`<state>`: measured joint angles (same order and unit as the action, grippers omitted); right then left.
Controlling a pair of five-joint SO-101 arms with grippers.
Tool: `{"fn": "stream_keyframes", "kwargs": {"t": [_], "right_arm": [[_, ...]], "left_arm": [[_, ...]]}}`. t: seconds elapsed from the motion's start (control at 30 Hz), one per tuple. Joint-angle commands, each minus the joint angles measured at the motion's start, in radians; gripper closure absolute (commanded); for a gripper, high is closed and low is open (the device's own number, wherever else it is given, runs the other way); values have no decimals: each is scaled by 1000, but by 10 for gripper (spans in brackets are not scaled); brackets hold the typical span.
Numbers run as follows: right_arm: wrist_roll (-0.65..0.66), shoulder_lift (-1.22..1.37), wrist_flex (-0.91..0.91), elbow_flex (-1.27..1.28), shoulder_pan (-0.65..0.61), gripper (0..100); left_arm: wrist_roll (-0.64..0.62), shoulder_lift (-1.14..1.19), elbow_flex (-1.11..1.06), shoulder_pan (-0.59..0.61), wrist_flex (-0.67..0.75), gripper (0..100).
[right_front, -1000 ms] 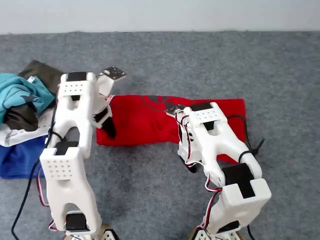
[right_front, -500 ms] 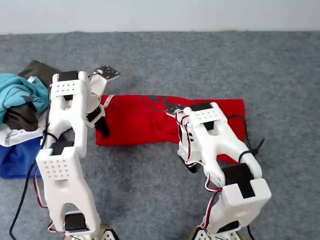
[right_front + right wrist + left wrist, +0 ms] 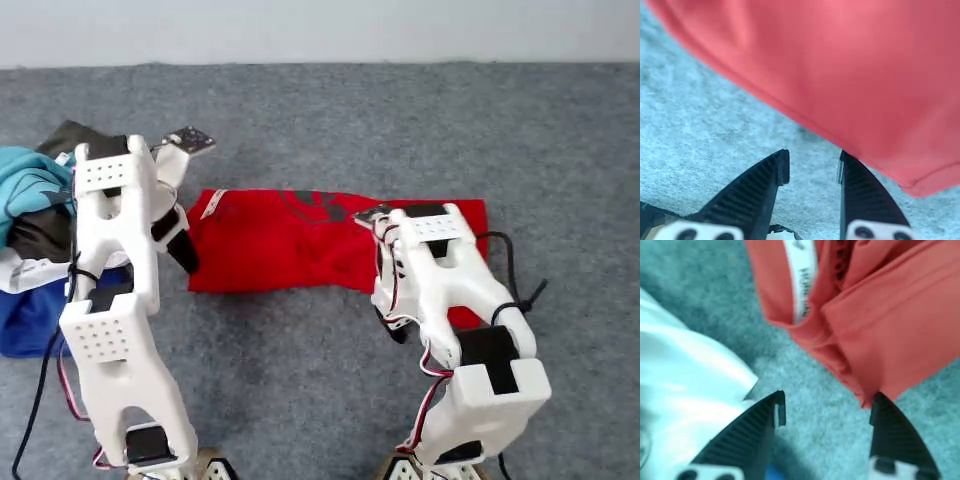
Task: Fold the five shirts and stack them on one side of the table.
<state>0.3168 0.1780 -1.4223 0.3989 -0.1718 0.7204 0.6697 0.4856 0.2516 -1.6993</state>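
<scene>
Red shirt (image 3: 270, 250) lay folded lengthwise mid-table; left gripper (image 3: 827, 400) had drawn leftward off its edge, right gripper (image 3: 812, 160) rightward, both spread and empty; a crosswise fold likely remained.

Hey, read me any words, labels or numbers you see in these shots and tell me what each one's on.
Neck label inside the red shirt: dark print, too blurred to read.
Dark graphic on the red shirt: no legible letters.
No other text is readable.
</scene>
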Motion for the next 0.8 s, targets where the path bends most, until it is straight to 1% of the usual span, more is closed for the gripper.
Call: {"fn": "stream_keyframes", "kwargs": {"t": [0.0,0.13,0.2,0.27,0.33,0.43,0.53,0.63,0.77], "right_arm": [[9,-51,7,-6,7,837],[5,-51,8,-21,10,837],[2,-51,8,-58,36,837],[-5,-50,8,-124,90,835],[-57,-41,31,-207,159,834],[-146,-22,131,-261,262,833],[-167,38,211,-270,303,833],[-167,99,213,-275,312,817],[-167,136,203,-276,329,731]], "left_arm": [[11,-55,93,3,-43,728],[9,-55,110,3,-51,728],[9,-54,108,3,-51,728],[-6,-54,108,3,-51,728],[-81,-54,110,-6,-51,728],[-267,-54,110,-43,-52,728],[-399,-54,108,-92,-54,728],[-425,-51,99,-147,-54,728],[-423,-48,44,-207,-54,728]]}}
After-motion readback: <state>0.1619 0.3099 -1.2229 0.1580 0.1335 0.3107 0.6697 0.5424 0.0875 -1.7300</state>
